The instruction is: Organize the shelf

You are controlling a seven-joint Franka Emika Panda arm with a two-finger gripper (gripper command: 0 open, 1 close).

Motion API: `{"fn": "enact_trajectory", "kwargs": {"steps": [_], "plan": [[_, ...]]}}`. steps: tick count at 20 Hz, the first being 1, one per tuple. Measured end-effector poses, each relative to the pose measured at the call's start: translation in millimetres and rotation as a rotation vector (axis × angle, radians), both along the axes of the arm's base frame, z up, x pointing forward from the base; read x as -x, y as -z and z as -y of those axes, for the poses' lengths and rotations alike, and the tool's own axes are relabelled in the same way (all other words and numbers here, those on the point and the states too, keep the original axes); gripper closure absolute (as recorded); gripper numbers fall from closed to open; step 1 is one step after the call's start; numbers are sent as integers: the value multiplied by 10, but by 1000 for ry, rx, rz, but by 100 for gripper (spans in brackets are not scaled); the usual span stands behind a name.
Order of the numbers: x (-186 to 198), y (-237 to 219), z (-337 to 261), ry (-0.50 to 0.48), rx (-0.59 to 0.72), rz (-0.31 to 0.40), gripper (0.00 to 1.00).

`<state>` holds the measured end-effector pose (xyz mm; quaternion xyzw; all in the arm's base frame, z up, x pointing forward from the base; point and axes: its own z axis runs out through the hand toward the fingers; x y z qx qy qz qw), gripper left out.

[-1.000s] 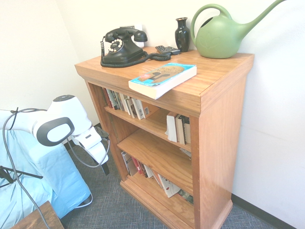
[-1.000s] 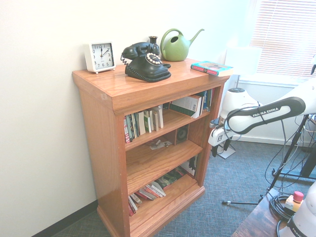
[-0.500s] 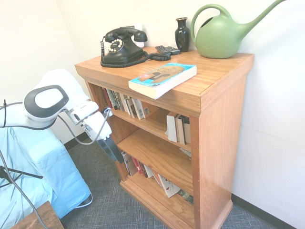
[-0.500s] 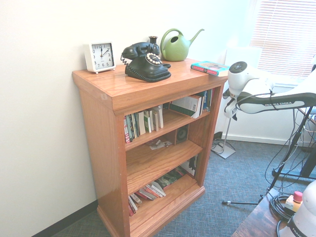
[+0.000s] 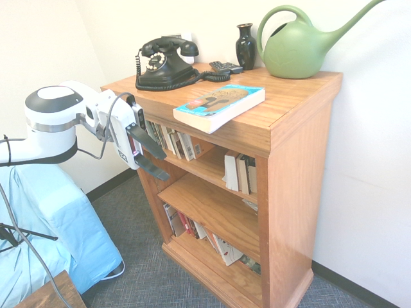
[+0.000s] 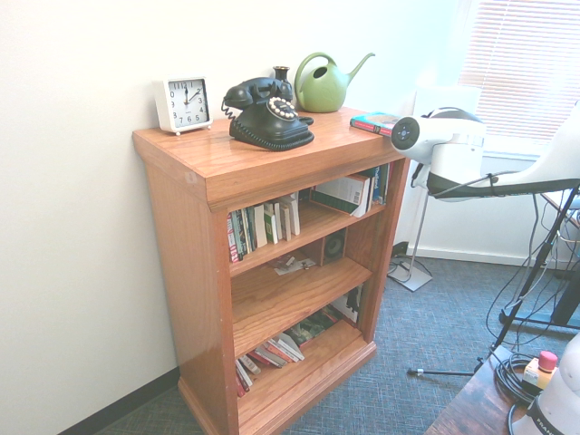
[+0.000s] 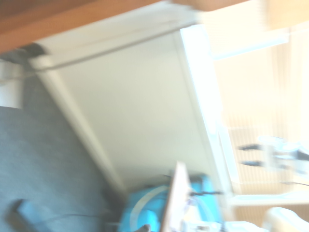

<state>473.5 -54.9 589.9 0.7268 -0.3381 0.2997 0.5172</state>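
Observation:
The shelf point(image 5: 295, 192) point(image 6: 181, 263) is an orange-brown wooden bookcase with three open tiers. Upright books point(image 5: 170, 138) point(image 6: 263, 227) fill its top tier. Fallen, leaning books point(image 5: 199, 234) point(image 6: 272, 353) lie in the bottom tier. On its top, near the front edge, a turquoise paperback point(image 5: 218, 106) point(image 6: 388, 125) lies flat. My gripper point(image 5: 153, 159) hangs open and empty in front of the shelf's left side panel, at top-tier height. The arm hides it in the second exterior view. The wrist view is blurred and shows a wooden edge point(image 7: 72, 19), wall and carpet.
On the shelf's top stand a black rotary phone point(image 5: 164, 63) point(image 6: 267, 113), a green watering can point(image 5: 295, 48) point(image 6: 324, 83), a dark vase point(image 5: 245, 46), a remote point(image 5: 226, 66) and a white clock point(image 6: 183, 103). A blue-covered piece of furniture point(image 5: 45, 224) sits below the arm.
The arm has swung up from about table-top height to top-tier height, and the gripper now points toward the shelf's front. Nothing on the shelf has moved.

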Motion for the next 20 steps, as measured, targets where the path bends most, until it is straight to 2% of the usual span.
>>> {"fn": "enact_trajectory", "kwargs": {"steps": [8, 20], "plan": [[-391, -137, -179, 103, 153, -25, 0], [-975, -109, -202, 156, 169, -1, 0]]}}
